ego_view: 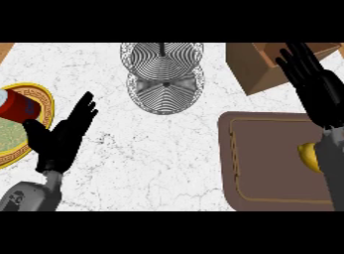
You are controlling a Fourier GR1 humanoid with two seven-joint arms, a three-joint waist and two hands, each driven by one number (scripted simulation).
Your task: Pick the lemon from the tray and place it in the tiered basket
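A: Left to right. Round yellow-rimmed patterned plate (13, 129) at 9 o'clock, red cylindrical can (12, 105) lying on it. Left hand (61, 136) just beside the plate, fingers straight and spread, holding nothing, resting.

B: Basket?

A: Silver wire tiered basket (163, 74) at 12 o'clock, both tiers bare. Brown cardboard box (266, 67) at 1 o'clock. Dark brown rectangular tray (266, 163) at 4 o'clock.

B: Lemon?

A: Yellow lemon (308, 156) on the tray near its right side, mostly hidden by the right forearm; probably untouched, hard to confirm.

B: Right hand?

A: Right hand (317, 87) is extended past the tray's far edge towards the box, fingers straight, grasping nothing. Wrist sits above the lemon.

B: Risks?

A: Hand is beyond the lemon, so it must pull back; the forearm could nudge it and roll it. The box also crowds the path to the basket.
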